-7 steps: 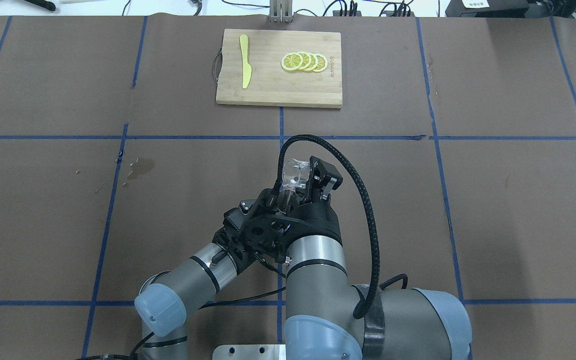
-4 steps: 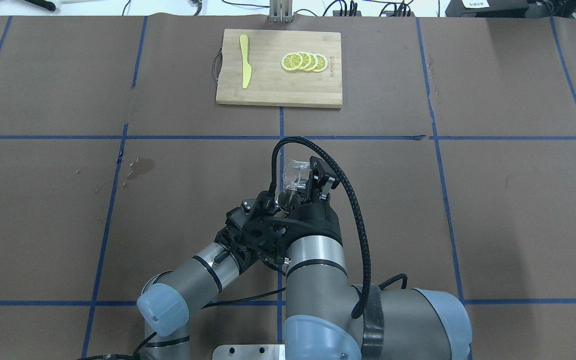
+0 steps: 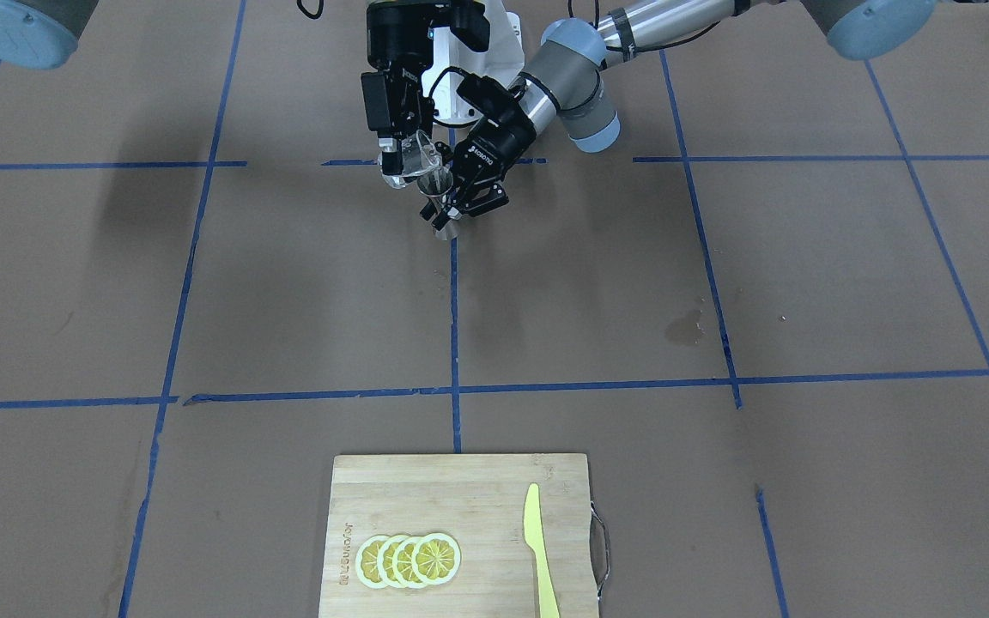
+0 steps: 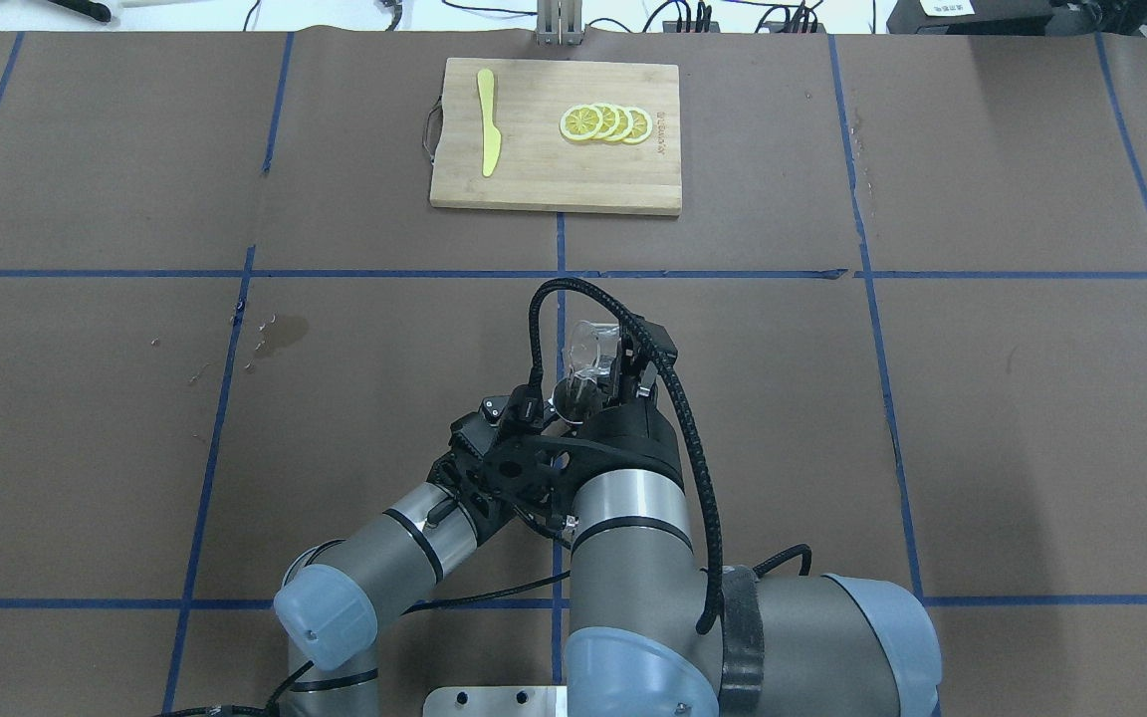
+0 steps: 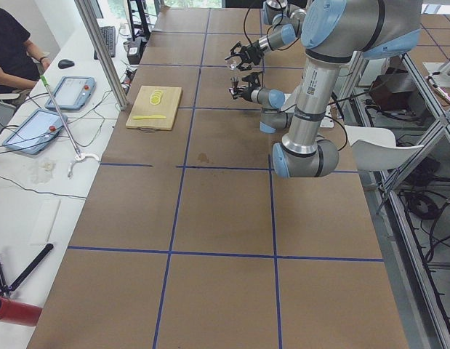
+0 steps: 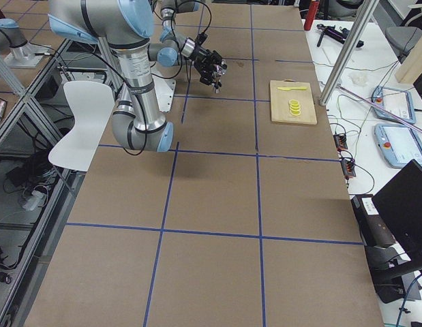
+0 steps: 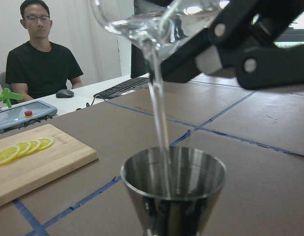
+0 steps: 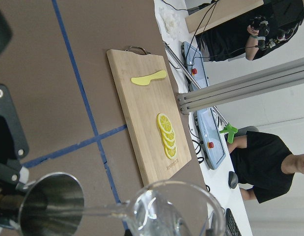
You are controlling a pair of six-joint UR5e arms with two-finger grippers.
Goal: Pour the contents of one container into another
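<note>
My right gripper [image 3: 402,159] is shut on the small clear glass cup [image 3: 415,157], which is tipped over the steel jigger [image 3: 437,199]. A thin stream of clear liquid [image 7: 160,123] runs from the glass cup [image 7: 152,19] into the open top cone of the jigger [image 7: 174,179]. My left gripper [image 3: 453,204] is shut on the jigger at its waist and holds it upright just above the table. From overhead the cup [image 4: 588,347] sits right behind the jigger [image 4: 568,394], near the table's middle. The right wrist view shows the cup's rim [image 8: 176,209] beside the jigger [image 8: 48,199].
A wooden cutting board [image 4: 534,179] lies at the far middle, with several lemon slices [image 4: 605,122] and a yellow knife [image 4: 487,121] on it. A wet stain [image 4: 280,334] marks the brown paper to the left. A seated person [image 7: 41,59] is beyond the table's far edge.
The right wrist has turned further, tipping the cup more steeply over the jigger; its cable loop has swung left. The left arm and the jigger have stayed in place.
</note>
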